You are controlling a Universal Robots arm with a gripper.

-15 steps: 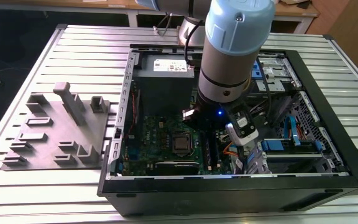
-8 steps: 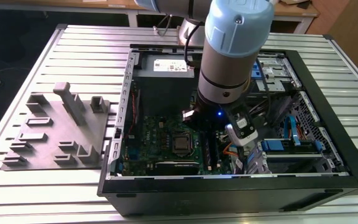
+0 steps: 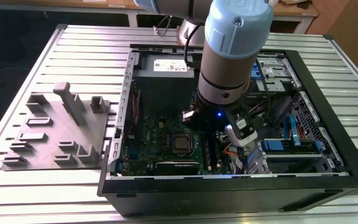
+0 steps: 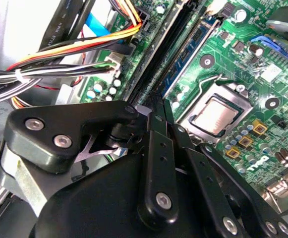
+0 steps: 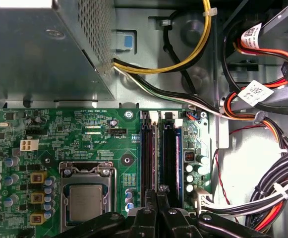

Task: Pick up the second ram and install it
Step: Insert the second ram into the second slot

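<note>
Exterior view: your gripper (image 3: 219, 122) hangs over the slots (image 5: 159, 153), aligned for seating; grip state cannot be told.

Silver arm (image 3: 225, 70), pale-blue cap, black screw-studded tool (image 4: 156, 116).
</note>
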